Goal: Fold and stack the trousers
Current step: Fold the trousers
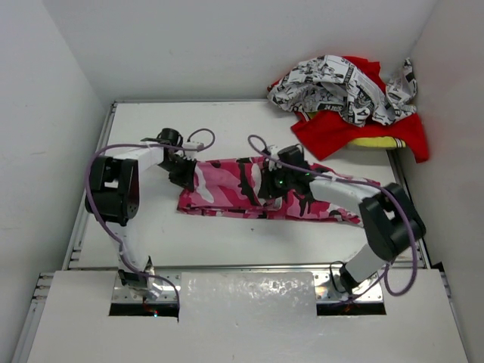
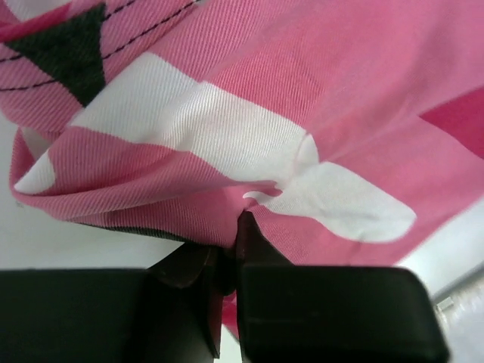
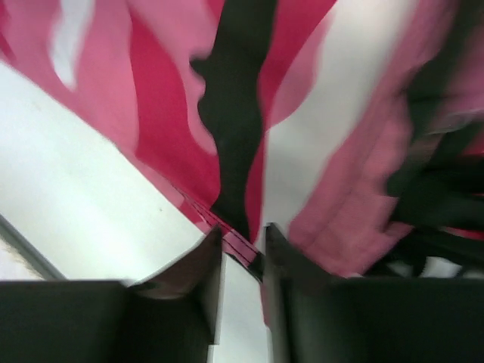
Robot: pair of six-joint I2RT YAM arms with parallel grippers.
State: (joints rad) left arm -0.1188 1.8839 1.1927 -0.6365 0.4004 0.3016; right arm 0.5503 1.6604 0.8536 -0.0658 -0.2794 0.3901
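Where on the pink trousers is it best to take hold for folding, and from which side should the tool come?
I would pinch the trousers at the border of their left end, coming in low from the left, as the left tool does. The cloth lies flat in a long strip across the table, so only its border offers a fold thin enough to pinch.

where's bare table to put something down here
Bare table lies between the trousers and the back wall, left of the cloth pile, and in the strip between the trousers and the near edge. Crowded: the middle, filled by the trousers, and the far right corner.
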